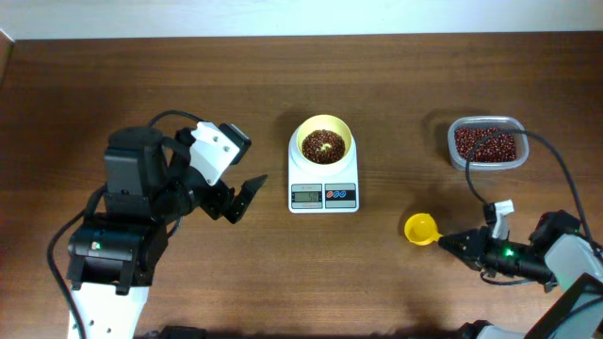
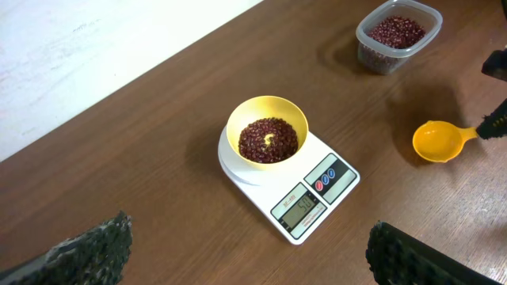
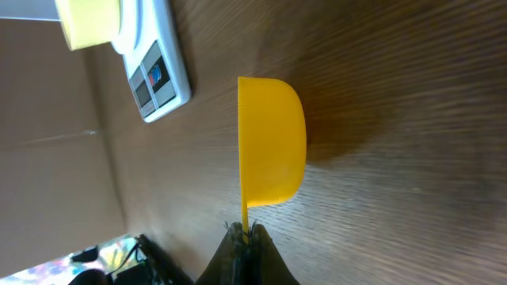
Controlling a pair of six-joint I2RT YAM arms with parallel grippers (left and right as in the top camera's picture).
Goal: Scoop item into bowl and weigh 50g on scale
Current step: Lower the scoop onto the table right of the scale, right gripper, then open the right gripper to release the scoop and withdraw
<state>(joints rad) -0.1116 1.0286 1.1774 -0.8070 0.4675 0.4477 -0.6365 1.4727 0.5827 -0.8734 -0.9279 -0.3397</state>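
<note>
One scoop (image 1: 421,228) (yellow) | right tool (image 1: 445,239) clamps handle | left tool (image 1: 237,198) agape

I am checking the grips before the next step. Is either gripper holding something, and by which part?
The right gripper holds the yellow scoop by the end of its handle. The left gripper is open and empty.
</note>
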